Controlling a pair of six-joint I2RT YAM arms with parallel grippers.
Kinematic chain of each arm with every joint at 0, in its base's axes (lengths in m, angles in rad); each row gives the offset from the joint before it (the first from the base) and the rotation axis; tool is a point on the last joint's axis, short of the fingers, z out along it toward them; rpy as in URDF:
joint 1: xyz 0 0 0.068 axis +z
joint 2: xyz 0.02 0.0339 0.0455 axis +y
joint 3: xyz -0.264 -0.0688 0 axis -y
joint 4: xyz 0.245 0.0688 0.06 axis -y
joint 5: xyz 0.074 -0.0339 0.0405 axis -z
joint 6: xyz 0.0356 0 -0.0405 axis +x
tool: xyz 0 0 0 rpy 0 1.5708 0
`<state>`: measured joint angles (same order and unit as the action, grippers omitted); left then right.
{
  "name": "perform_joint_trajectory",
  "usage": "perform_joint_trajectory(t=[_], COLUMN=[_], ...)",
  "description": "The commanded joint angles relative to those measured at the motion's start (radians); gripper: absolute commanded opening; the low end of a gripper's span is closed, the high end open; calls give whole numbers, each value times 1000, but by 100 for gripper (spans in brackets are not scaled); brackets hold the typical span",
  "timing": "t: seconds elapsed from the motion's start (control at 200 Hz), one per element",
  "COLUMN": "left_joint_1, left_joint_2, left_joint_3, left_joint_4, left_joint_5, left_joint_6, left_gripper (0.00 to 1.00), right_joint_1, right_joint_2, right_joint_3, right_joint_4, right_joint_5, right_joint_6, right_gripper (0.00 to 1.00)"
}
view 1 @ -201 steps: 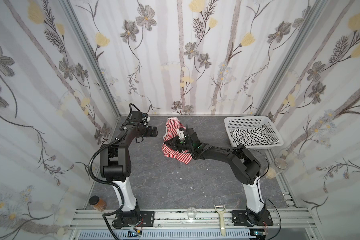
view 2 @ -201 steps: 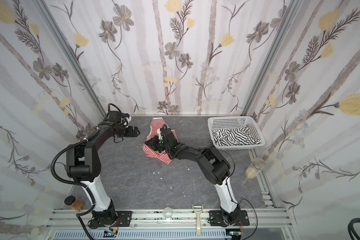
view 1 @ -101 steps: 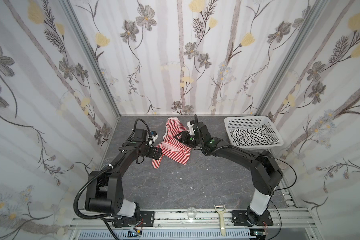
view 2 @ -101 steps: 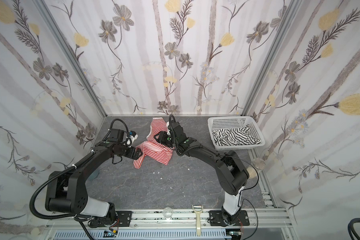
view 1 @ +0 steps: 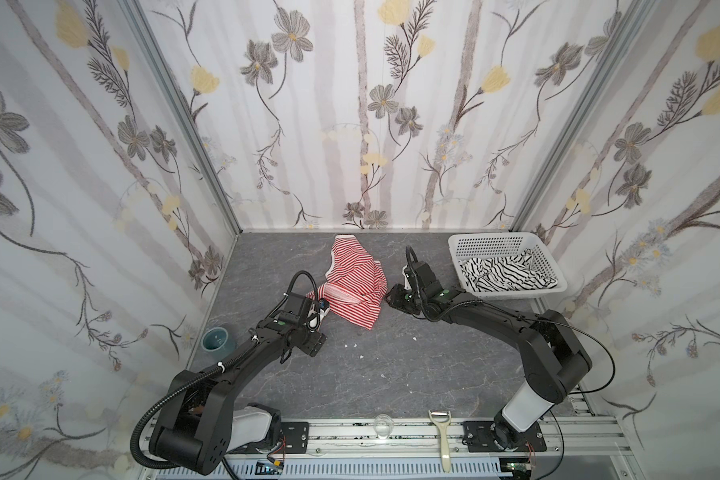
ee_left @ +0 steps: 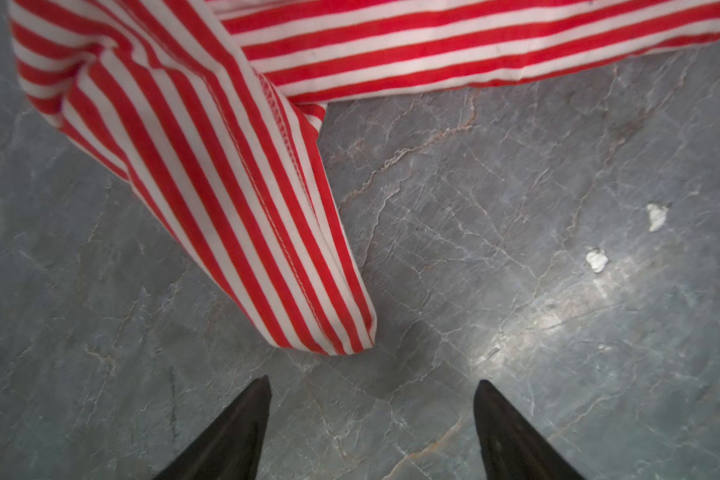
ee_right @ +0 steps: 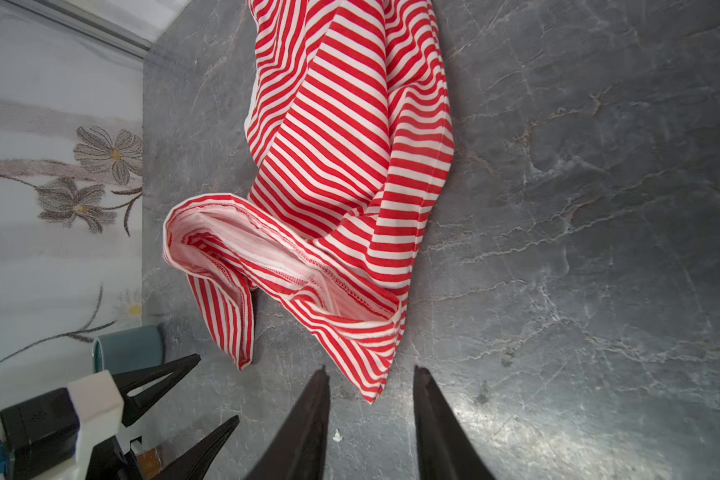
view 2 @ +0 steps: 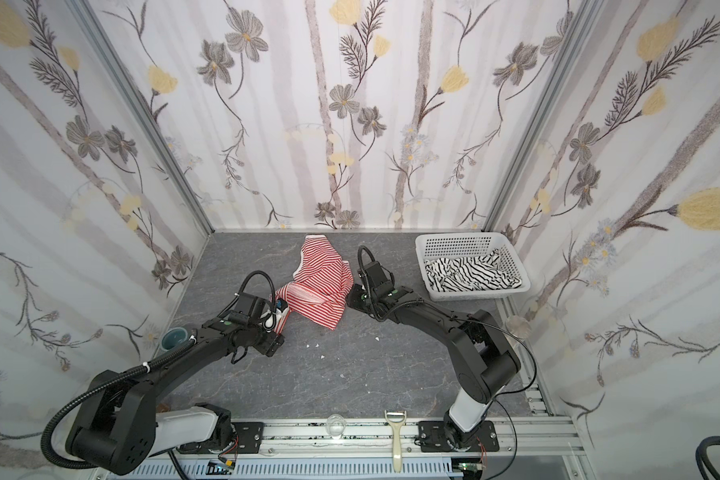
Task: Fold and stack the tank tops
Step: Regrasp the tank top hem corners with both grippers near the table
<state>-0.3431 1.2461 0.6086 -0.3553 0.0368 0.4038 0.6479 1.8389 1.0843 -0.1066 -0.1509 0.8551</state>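
Red top lies crumpled on the table, well left of the basket; the black-striped top is heaped inside the basket. Left gripper: jaws wide apart, empty. Right gripper: jaws narrowly apart, a hem corner at the tips, unclamped. The fabric is judged light, limp and stretchy, so take it at the stitched hem corners.

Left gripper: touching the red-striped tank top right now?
Apart. The left wrist view shows the left gripper open, with a strip of bare grey table between its fingertips and the nearest corner of the red-striped tank top.
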Motion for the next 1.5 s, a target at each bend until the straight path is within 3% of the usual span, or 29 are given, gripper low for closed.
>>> perform_joint_trajectory(t=[0.0, 0.08, 0.52, 0.829, 0.889, 1.019, 1.229, 1.359, 1.494], left_joint_1=[-17, -26, -34, -30, -28, -16, 4, 19, 34], left_joint_2=[-4, 9, 147, 174, 175, 179, 165, 162, 128], left_joint_3=[-9, -8, 10, -18, -21, -32, -50, -42, -7], left_joint_4=[112, 123, 136, 133, 132, 128, 117, 110, 78], left_joint_5=[-78, -90, -103, -117, -108, -110, -91, -65, -35], left_joint_6=[21, 25, 36, 78, 81, 92, 105, 103, 96], left_gripper=[72, 65, 52, 51, 45, 21, 16, 0, 0], right_joint_1=[1, -1, -24, -42, -45, -50, -63, -65, -66], right_joint_2=[4, 4, -6, -23, -23, -31, -46, -49, -49], right_joint_3=[-8, -15, -43, -64, -67, -79, -101, -100, -95], right_joint_4=[28, 34, 45, 48, 48, 48, 52, 53, 57], right_joint_5=[10, 11, 5, 10, 12, 16, 24, 24, 15], right_joint_6=[5, 10, 16, 17, 18, 21, 25, 24, 15], right_gripper=[32, 30, 24, 19, 18, 16, 15, 13, 15])
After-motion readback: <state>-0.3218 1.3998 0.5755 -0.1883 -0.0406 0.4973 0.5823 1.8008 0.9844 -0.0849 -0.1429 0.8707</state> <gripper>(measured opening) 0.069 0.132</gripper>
